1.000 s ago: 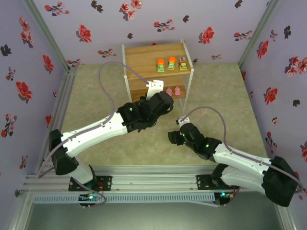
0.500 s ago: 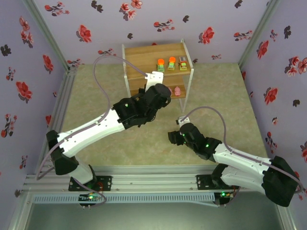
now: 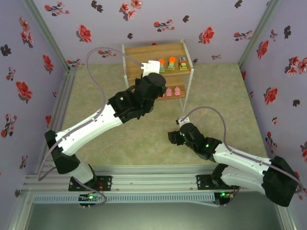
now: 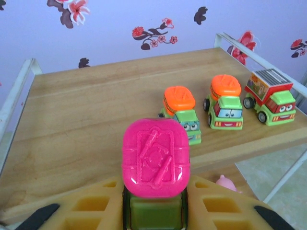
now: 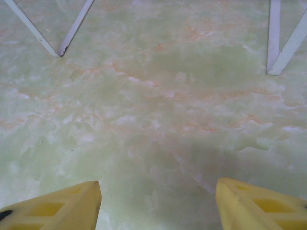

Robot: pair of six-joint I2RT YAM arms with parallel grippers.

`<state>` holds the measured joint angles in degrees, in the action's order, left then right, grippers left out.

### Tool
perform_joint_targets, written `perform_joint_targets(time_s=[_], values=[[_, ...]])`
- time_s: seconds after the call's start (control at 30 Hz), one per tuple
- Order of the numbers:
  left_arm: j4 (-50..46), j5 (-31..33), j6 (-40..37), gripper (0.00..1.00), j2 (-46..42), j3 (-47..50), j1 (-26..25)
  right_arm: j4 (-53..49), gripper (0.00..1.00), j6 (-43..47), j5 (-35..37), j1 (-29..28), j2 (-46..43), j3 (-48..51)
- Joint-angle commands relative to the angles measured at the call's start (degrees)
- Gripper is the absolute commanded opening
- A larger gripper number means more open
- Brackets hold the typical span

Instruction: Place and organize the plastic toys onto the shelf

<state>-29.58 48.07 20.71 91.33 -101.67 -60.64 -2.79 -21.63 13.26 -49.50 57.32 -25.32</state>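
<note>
One magenta-topped toy (image 4: 154, 158) clamped in left end effector (image 4: 154, 208)

A pale green marbled table (image 3: 216, 96) carries a two-tier shelf (image 3: 144, 55) of light wooden boards on a thin white frame, standing at its far middle with the frame feet (image 5: 274, 67) on the surface. On the top board (image 4: 86, 110), three yellow-green trucks sit in a row near the right front edge: two orange-topped ones (image 4: 180, 115) (image 4: 224, 101) and a grey-brown-topped one (image 4: 271, 96) at the right end. At least three pink pigs (image 3: 169, 91) (image 3: 177, 90) stand side by side on the lower board (image 3: 133, 85).
</note>
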Motion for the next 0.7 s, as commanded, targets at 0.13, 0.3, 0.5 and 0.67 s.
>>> perform_joint_targets(time_s=[0.13,0.3,0.5,0.67], values=[[2.35,0.96,-2.61,0.3,2.17,-3.65,3.04,0.58,0.65,0.12,0.9,0.24,0.05,0.31],[2.07,-0.57,-2.52,0.3,3.23,-5.15,5.14,0.58,0.65,0.18,0.98,0.2,0.12,0.31],[1.63,-2.1,-2.43,0.3,4.62,-6.88,7.66,0.55,0.65,0.19,1.07,0.23,0.44,0.19],[0.54,-3.79,-1.4,0.3,6.43,-8.43,9.46,0.48,0.65,0.27,1.24,0.21,0.62,0.16]])
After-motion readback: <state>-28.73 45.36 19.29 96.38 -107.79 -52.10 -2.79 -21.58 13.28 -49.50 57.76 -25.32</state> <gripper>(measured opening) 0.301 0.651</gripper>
